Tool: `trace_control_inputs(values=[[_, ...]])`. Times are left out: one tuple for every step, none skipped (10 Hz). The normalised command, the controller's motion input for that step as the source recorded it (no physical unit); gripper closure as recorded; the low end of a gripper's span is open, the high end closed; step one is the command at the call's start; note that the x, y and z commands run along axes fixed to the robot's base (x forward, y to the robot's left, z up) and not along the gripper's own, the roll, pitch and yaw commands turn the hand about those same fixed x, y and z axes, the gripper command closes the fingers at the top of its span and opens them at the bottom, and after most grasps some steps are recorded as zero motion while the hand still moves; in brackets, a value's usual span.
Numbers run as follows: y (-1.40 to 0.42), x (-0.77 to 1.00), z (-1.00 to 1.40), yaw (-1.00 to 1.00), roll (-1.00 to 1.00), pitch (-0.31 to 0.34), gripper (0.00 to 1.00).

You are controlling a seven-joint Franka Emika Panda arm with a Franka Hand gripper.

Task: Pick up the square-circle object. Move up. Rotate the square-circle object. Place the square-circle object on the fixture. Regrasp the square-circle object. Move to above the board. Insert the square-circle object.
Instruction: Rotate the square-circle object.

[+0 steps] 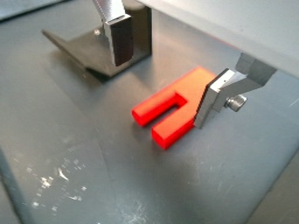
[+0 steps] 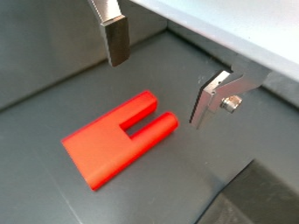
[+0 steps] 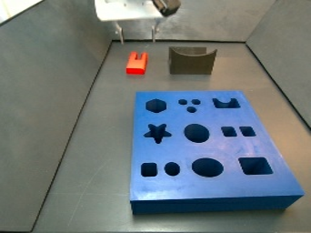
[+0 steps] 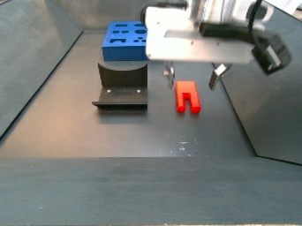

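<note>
The square-circle object, a small red block with two prongs, lies flat on the grey floor in both wrist views (image 1: 176,109) (image 2: 117,140) and both side views (image 3: 137,62) (image 4: 186,95). My gripper (image 1: 163,74) (image 2: 163,74) is open and empty, hovering just above it (image 3: 136,38) (image 4: 193,79). One finger (image 1: 216,98) stands close by the block's solid end, and whether it touches is unclear. The other finger (image 1: 117,39) is apart from the block. The fixture (image 3: 190,60) (image 4: 120,93) stands beside the block. The blue board (image 3: 206,146) (image 4: 127,40) lies beyond it.
Grey walls enclose the floor (image 3: 73,136) on the sides. The fixture's dark bracket (image 1: 76,48) stands just behind one finger in a wrist view.
</note>
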Motion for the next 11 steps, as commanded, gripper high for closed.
trace_control_inputs(values=[[-0.01, -0.02, 1.0, 0.01, -0.03, 0.058, 0.0], [-0.01, -0.02, 0.8, 0.01, -0.04, 0.055, 0.0], [-0.01, -0.02, 0.64, 0.01, -0.04, 0.055, 0.0], [0.0, 0.0, 0.0, 1.0, 0.0, 0.0, 0.0], [0.0, 0.0, -0.16, 1.0, 0.0, 0.0, 0.0], [0.0, 0.02, -0.31, 1.0, 0.0, 0.0, 0.0], [0.01, 0.05, -0.24, 1.0, 0.0, -0.002, 0.0], [0.01, 0.04, -0.14, 1.0, 0.0, -0.002, 0.0], [0.01, 0.03, -0.06, 1.0, 0.0, -0.002, 0.0], [0.01, 0.03, -0.05, 1.0, 0.0, -0.002, 0.0], [0.01, 0.03, -0.05, 1.0, 0.0, -0.002, 0.0]])
